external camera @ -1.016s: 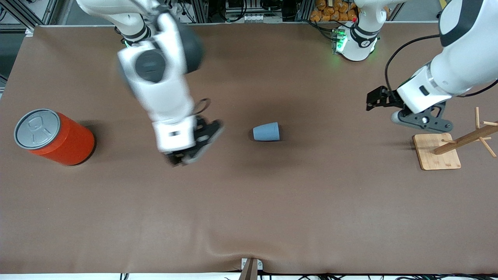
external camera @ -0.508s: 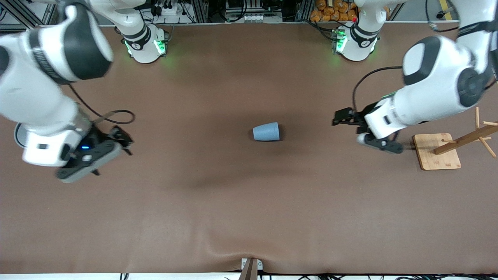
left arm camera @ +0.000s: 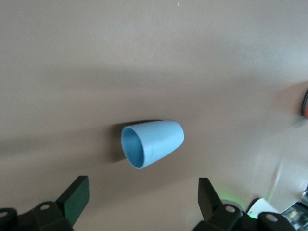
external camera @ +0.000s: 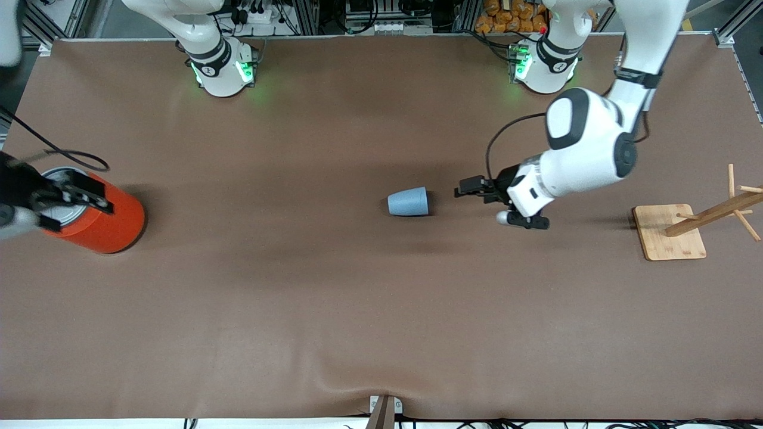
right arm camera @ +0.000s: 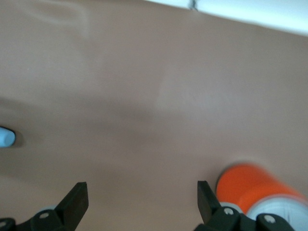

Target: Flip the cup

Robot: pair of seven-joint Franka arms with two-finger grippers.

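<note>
The small light blue cup [external camera: 408, 201] lies on its side at the middle of the brown table, its mouth turned toward the left arm's end. My left gripper [external camera: 469, 189] is open and empty, well above the table just beside the cup's mouth, a small gap away. In the left wrist view the cup [left arm camera: 153, 143] shows its darker blue inside, lying ahead of the open left gripper [left arm camera: 141, 197]. My right gripper [external camera: 74, 199] is open and empty over the orange can. The right wrist view shows the open right gripper [right arm camera: 141, 199] and a sliver of the cup [right arm camera: 6, 137].
A large orange can [external camera: 98, 213] with a grey lid stands at the right arm's end of the table; it also shows in the right wrist view [right arm camera: 255, 190]. A wooden peg stand [external camera: 670, 231] stands at the left arm's end.
My right arm swung from beside the cup out to the orange can. My left gripper moved from by the wooden stand to just beside the cup. The cup has not moved.
</note>
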